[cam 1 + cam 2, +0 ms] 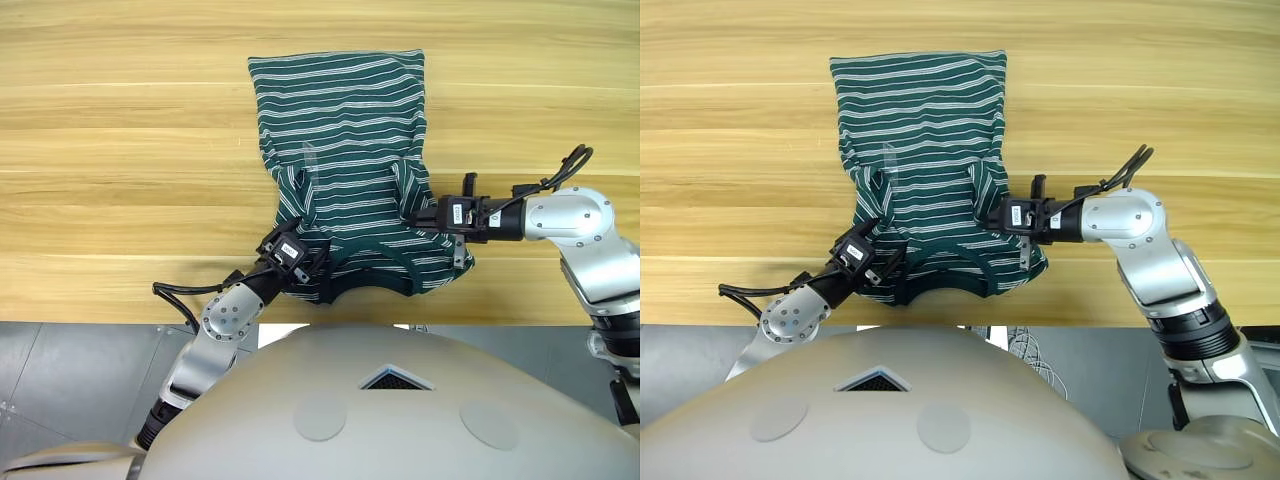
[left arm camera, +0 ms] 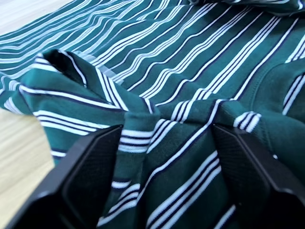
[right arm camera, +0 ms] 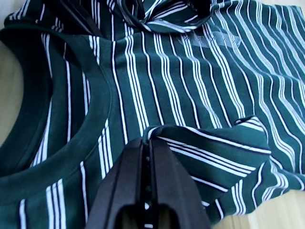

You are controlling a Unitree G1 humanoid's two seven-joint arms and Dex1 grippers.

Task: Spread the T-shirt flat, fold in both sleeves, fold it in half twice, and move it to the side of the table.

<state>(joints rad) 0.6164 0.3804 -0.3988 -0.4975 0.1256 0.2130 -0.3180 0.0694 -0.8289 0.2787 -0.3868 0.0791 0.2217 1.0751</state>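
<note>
T-shirt [image 1: 345,110]: dk green, thin white stripes in groups, plain dk green rib collar [image 3: 102,119]. Lies on wooden table [image 1: 120,150], approx. centre, hem at far end, collar twd near edge, neck opening facing up. Far half smooth and flat. Near half rumpled: L and R sides folded in twd middle, cloth bunched in raised ridges either side of collar.

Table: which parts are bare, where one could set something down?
The table is bare left of the T-shirt, right of it on the far side, and in a strip beyond its hem. The near middle is crowded with the bunched shirt.
</note>
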